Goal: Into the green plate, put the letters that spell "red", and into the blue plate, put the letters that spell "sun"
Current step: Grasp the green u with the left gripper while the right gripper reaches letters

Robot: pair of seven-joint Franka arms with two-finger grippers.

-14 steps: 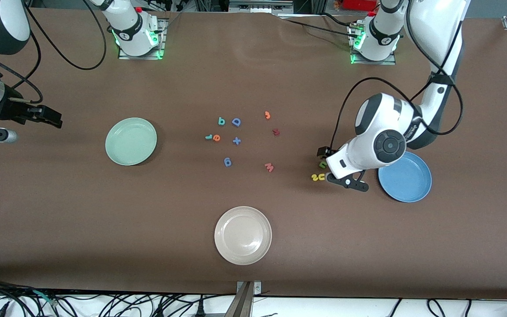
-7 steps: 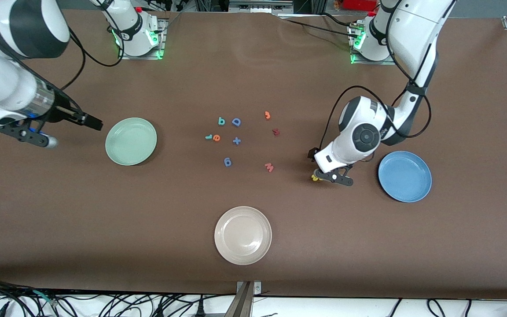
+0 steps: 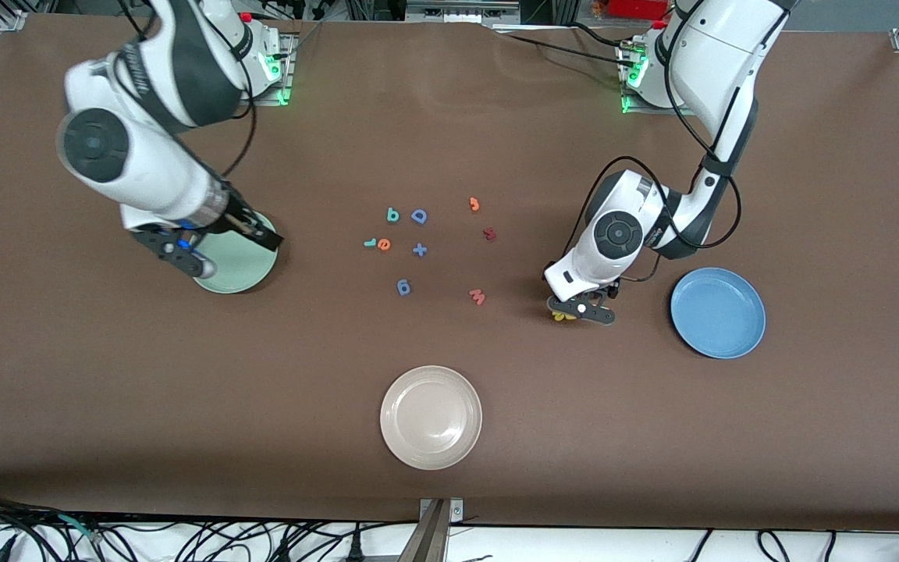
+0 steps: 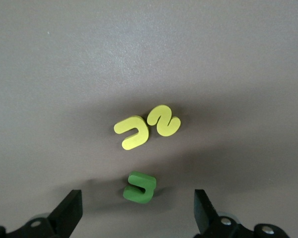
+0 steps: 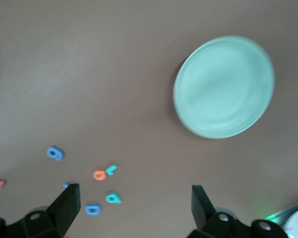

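Observation:
The yellow "s" [image 4: 164, 120], yellow arch [image 4: 132, 132] and green arch [image 4: 140, 187] lie together on the table beside the blue plate [image 3: 718, 312]. My left gripper [image 4: 137, 215] hangs low over them, open, with the green arch between its fingers [image 4: 69, 213] and untouched. In the front view this gripper [image 3: 578, 310] hides all but a yellow edge [image 3: 559, 315]. The orange "e" [image 3: 384, 244], teal "r" [image 3: 370, 243] and teal "d" [image 3: 392, 215] lie mid-table. My right gripper [image 3: 239, 256] is open and empty over the green plate [image 3: 223, 273].
A blue "D" [image 3: 418, 216], blue plus [image 3: 419, 250], blue "6" [image 3: 403, 287], orange "3" [image 3: 474, 204], a dark red piece [image 3: 488, 233] and a reddish "w" [image 3: 477, 297] lie among the letters. An off-white plate [image 3: 431, 417] sits nearest the front camera.
The right arm has swung in from its end of the table to over the green plate. The left gripper has shifted away from the blue plate, onto the yellow and green letters.

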